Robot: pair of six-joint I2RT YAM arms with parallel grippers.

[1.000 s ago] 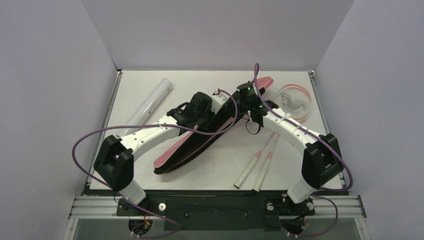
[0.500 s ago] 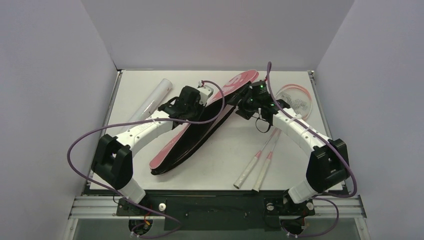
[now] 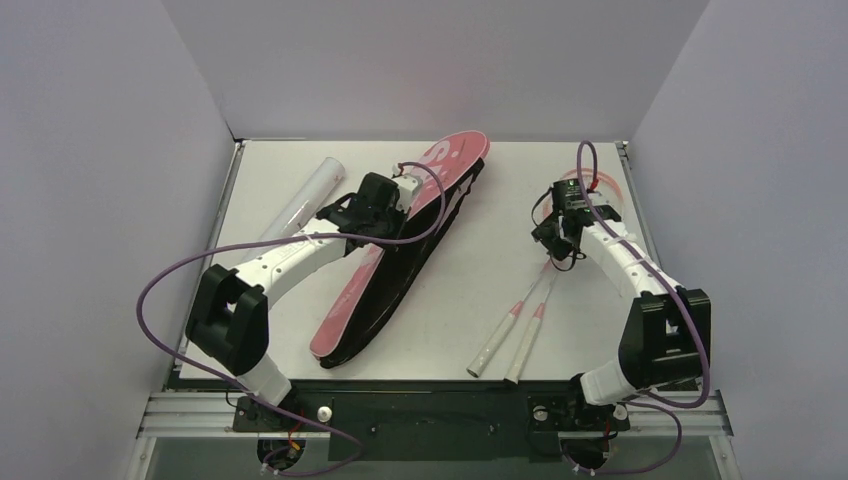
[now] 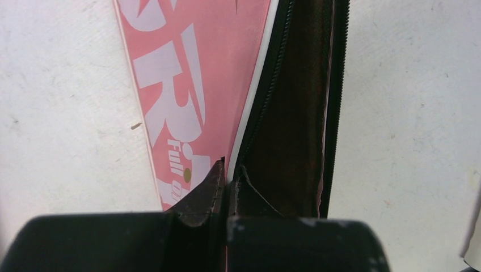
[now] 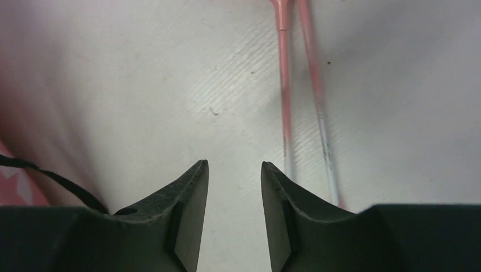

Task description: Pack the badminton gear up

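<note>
While the pink "SPORT" cover (image 3: 352,300) lies slantwise across the middle of the worktop (image 3: 465,285), with its black lining shown along the right side, its zip edge is pinched at about mid-length by the clenched left hand (image 4: 228,173). The right hand (image 5: 234,167) is released, its jaws parted and empty. It is hung just above the two thin racket shafts (image 5: 285,85), which lie side by side on the right of the worktop, with the white grips (image 3: 497,345) toward the near edge and the heads at the far right. The step in hand is judged to be the fetching of a racket for the opened cover. It would be done best if the right hand were shifted over one shaft alone and lowered squarely, since the two lie almost touching and both could be caught, or one flicked aside. The shaft should be gripped firmly, as it is thin and may roll between the pads. The cover's edge should be held up by the left hand so that a mouth is offered. The long white tube (image 3: 305,200) lies apart at the far left.
</note>
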